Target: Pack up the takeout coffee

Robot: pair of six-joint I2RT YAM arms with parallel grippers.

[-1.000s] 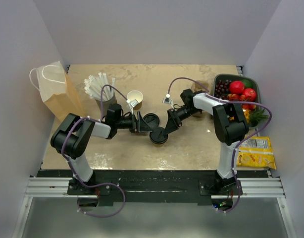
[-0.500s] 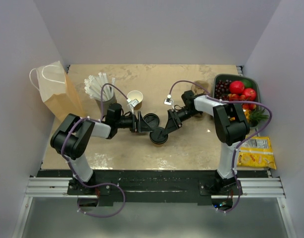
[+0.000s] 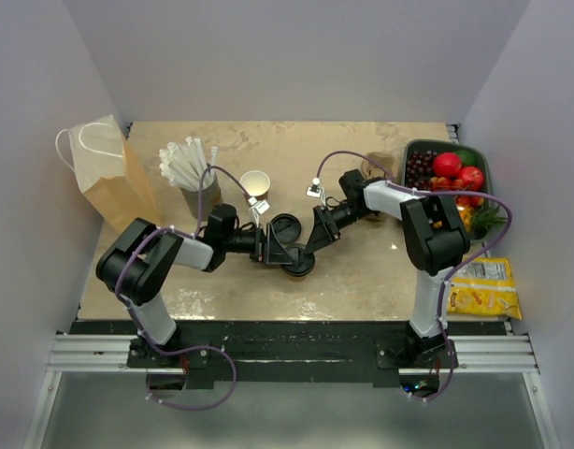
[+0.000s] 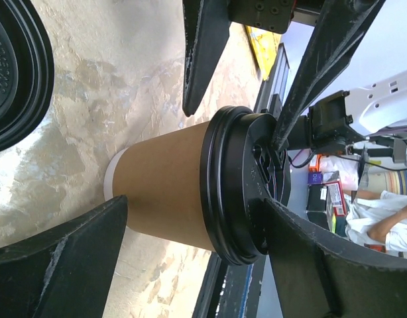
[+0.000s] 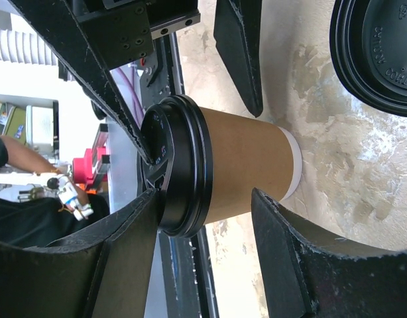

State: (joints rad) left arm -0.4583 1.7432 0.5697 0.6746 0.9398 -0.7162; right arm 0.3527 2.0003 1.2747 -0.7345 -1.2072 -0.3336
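The takeout coffee point(image 3: 302, 266), a kraft-brown cup with a black lid, stands at the table's middle front. My left gripper point(image 3: 274, 249) reaches it from the left and my right gripper point(image 3: 312, 244) from the upper right. In the left wrist view the cup point(image 4: 170, 189) is between my open left gripper's point(image 4: 197, 202) fingers, one by its base, the other against the lid top. In the right wrist view the cup point(image 5: 243, 165) likewise sits between my open right gripper's point(image 5: 205, 192) fingers. Neither gripper has closed on it.
A loose black lid point(image 3: 285, 227) lies just behind the cup. A lidless brown cup point(image 3: 255, 183) and a grey cup of straws point(image 3: 188, 171) stand behind left. The brown paper bag point(image 3: 109, 178) stands far left. A fruit tray point(image 3: 483, 168) and a yellow snack bag point(image 3: 480, 286) are right.
My left gripper has moved forward and right, up to the cup. My right gripper has stayed nearly still over it. The cup stays about where it was.
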